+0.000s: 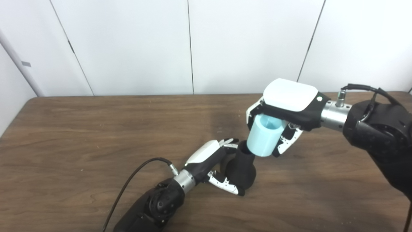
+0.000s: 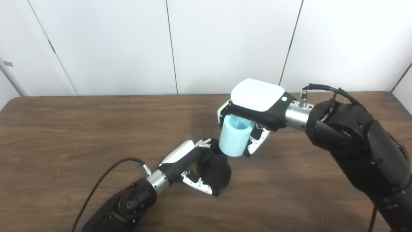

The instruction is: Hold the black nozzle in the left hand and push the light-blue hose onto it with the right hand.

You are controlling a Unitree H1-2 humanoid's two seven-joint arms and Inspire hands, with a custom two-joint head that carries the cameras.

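Note:
The black nozzle (image 1: 242, 169), bulb-shaped with a narrow neck pointing up and right, stands on the table. My left hand (image 1: 210, 161) is part open around its body from the left. The light-blue hose (image 1: 264, 137), a short wide tube, is held tilted in my right hand (image 1: 283, 109), which is shut on it from above. The hose is just above and to the right of the nozzle's neck, not yet on it. In the right eye view the nozzle (image 2: 215, 171), hose (image 2: 234, 138), left hand (image 2: 185, 159) and right hand (image 2: 257, 106) appear the same way.
The brown wooden table (image 1: 96, 135) stretches wide on the left and behind the hands. A black cable (image 1: 132, 180) loops off my left forearm over the table. White wall panels stand behind the table's far edge.

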